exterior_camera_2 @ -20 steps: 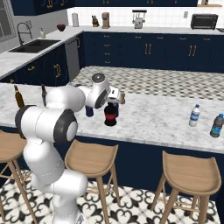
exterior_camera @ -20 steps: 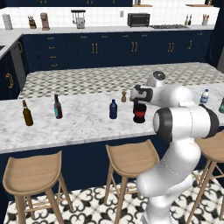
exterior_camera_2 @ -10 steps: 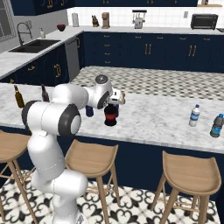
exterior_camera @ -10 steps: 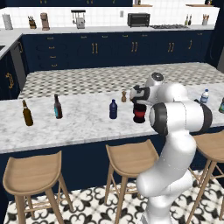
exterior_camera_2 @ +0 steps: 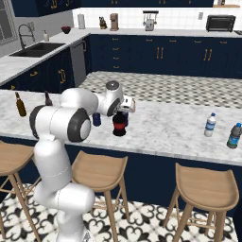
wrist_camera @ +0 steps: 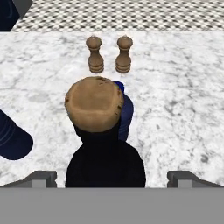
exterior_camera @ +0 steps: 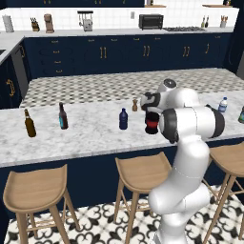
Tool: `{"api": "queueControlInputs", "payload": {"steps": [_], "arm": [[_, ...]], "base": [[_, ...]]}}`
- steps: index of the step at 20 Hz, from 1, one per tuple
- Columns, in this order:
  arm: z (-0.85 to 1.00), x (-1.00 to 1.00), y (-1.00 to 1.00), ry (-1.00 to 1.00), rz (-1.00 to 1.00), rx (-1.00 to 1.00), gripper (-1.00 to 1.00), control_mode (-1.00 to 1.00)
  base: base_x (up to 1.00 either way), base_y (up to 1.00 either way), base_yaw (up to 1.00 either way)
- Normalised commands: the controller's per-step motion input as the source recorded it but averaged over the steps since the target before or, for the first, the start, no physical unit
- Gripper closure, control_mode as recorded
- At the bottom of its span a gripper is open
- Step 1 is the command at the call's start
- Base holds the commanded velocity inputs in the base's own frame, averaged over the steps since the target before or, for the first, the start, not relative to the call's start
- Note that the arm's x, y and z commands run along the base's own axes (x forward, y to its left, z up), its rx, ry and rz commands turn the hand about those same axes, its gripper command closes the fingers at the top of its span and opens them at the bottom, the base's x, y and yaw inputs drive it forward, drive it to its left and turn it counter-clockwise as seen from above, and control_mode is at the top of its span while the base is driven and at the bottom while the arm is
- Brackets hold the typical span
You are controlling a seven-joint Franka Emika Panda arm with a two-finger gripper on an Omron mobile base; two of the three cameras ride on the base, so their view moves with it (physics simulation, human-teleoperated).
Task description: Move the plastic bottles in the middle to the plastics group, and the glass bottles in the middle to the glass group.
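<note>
On the marble counter (exterior_camera: 86, 138), the squat black bottle with the red label band (exterior_camera: 152, 123) is standing at centre frame in the left base view, the small dark blue bottle (exterior_camera: 123, 119) sitting just left of it. Two slim bottles (exterior_camera: 30, 123) are standing far left, and the pale clear bottle (exterior_camera: 222, 105) is standing at far right.

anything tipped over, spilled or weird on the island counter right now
Nothing stands out. The black bottle with the red band and the dark blue bottle stand upright on the marble counter, no spill around them. The open pincer sits over the black bottle's cork.
</note>
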Motion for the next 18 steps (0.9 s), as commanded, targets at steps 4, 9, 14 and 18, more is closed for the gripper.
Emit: {"api": "queueControlInputs", "payload": {"steps": [4, 9, 14, 18], "arm": [[-0.14, 0.03, 0.00, 0.00, 0.00, 0.00, -1.00, -1.00], [-0.03, 0.05, 0.00, 0.00, 0.00, 0.00, -1.00, -1.00], [-0.05, 0.07, 0.00, 0.00, 0.00, 0.00, -1.00, -1.00], [-0.01, 0.00, 0.00, 0.00, 0.00, 0.00, -1.00, -1.00]], "base": [[0.00, 0.00, 0.00], [0.00, 0.00, 0.00], [0.00, 0.00, 0.00], [0.00, 0.00, 0.00]]}}
